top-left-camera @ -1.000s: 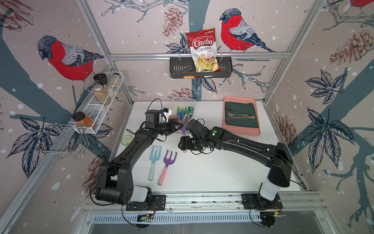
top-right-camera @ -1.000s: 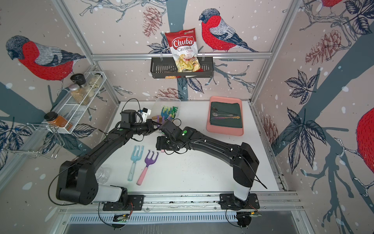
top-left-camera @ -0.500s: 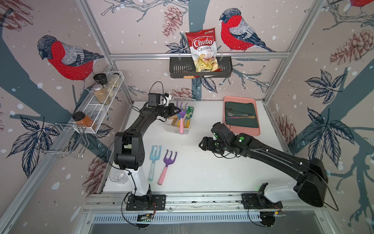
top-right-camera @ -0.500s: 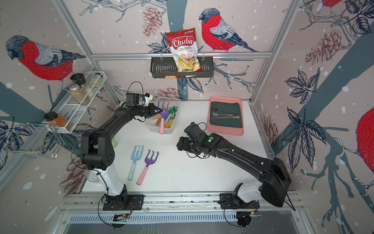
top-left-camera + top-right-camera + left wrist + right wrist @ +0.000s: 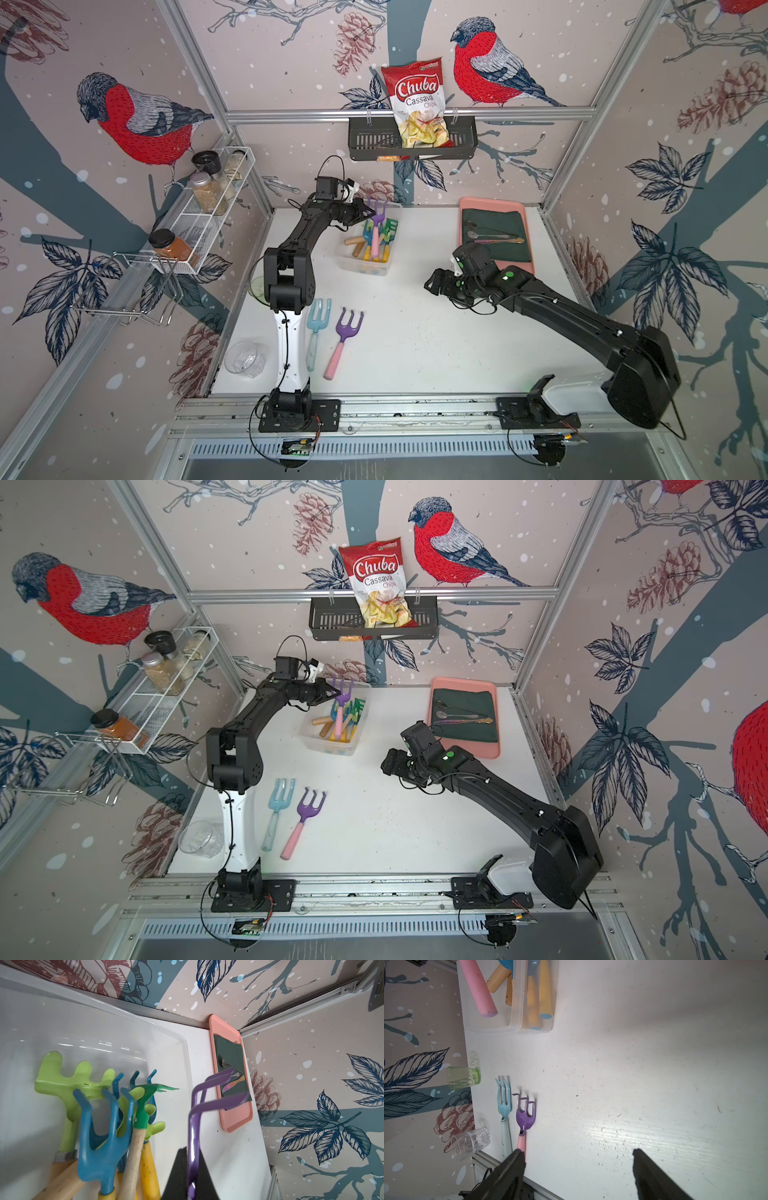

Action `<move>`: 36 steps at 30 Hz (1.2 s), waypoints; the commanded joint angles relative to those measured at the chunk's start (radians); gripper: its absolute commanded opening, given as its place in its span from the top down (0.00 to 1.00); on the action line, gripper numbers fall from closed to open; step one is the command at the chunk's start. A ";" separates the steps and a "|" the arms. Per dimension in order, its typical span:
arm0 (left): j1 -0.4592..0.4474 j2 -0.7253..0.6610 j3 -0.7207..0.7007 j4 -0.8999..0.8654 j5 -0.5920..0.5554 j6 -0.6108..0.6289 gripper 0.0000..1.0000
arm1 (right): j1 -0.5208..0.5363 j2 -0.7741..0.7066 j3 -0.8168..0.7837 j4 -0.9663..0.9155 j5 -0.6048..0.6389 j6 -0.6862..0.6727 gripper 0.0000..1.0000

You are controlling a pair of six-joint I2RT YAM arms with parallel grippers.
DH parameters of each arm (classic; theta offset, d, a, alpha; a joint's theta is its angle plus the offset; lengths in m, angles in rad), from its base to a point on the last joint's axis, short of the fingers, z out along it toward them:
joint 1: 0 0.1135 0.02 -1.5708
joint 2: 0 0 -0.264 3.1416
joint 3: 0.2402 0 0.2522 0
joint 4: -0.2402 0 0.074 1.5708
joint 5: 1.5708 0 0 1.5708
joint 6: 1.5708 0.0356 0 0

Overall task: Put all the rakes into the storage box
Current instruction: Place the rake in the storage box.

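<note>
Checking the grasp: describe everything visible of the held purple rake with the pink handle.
The rake has a glossy purple head with three bent tines and a pink handle. The left gripper is shut on its neck. It hangs tilted, tines up, handle dipping into the clear storage box; contact there is unclear.

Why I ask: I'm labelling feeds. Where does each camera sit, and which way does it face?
Top views: high above the base rail, looking down toward the back wall; both arms whole, left gripper holding a rake over the box, right gripper open.
Left wrist: on the left arm, looking along its shut fingers into the box toward the tray.
Right wrist: on the right arm, looking over the table at two loose tools; open fingers show.
Shared: every view shows the box.
</note>
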 commanded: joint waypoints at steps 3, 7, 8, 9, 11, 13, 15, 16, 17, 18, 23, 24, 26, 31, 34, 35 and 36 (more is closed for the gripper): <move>0.001 0.080 0.093 -0.076 0.007 0.047 1.00 | -0.004 0.051 0.018 0.036 -0.042 -0.043 0.16; 0.001 0.112 0.100 -0.072 -0.001 0.054 1.00 | -0.010 0.079 0.021 0.047 -0.054 -0.054 0.16; 0.000 0.120 0.101 -0.073 -0.002 0.057 1.00 | -0.012 0.085 0.021 0.048 -0.057 -0.056 0.16; -0.001 0.126 0.103 -0.076 -0.004 0.060 1.00 | -0.014 0.091 0.023 0.047 -0.061 -0.059 0.16; -0.003 0.137 0.105 -0.082 -0.010 0.068 1.00 | -0.015 0.102 0.028 0.049 -0.062 -0.065 0.16; -0.004 0.144 0.106 -0.089 -0.021 0.078 1.00 | -0.015 0.113 0.032 0.050 -0.067 -0.068 0.16; -0.005 0.150 0.104 -0.098 -0.035 0.089 1.00 | -0.015 0.120 0.031 0.056 -0.073 -0.070 0.16; -0.007 0.152 0.103 -0.099 -0.039 0.093 1.00 | -0.016 0.125 0.032 0.060 -0.074 -0.070 0.16; -0.007 0.155 0.103 -0.101 -0.042 0.096 1.00 | -0.016 0.129 0.032 0.062 -0.079 -0.070 0.16; -0.007 0.157 0.103 -0.103 -0.046 0.098 1.00 | -0.016 0.132 0.032 0.064 -0.079 -0.070 0.16; -0.005 0.159 0.105 -0.116 -0.073 0.113 1.00 | -0.016 0.143 0.027 0.076 -0.087 -0.068 0.16; -0.005 0.160 0.103 -0.119 -0.076 0.117 0.99 | -0.015 0.146 0.026 0.078 -0.090 -0.068 0.16; -0.005 0.162 0.102 -0.125 -0.078 0.123 0.90 | -0.015 0.151 0.025 0.079 -0.089 -0.068 0.16; -0.005 0.161 0.092 -0.114 -0.075 0.115 0.76 | -0.012 0.157 0.033 0.079 -0.089 -0.070 0.17; -0.005 0.158 0.089 -0.106 -0.074 0.108 0.71 | -0.010 0.160 0.035 0.081 -0.089 -0.068 0.17; -0.005 0.156 0.089 -0.104 -0.074 0.105 0.69 | -0.006 0.162 0.035 0.082 -0.087 -0.067 0.17; -0.006 0.154 0.089 -0.104 -0.074 0.104 0.67 | -0.004 0.163 0.035 0.083 -0.087 -0.067 0.17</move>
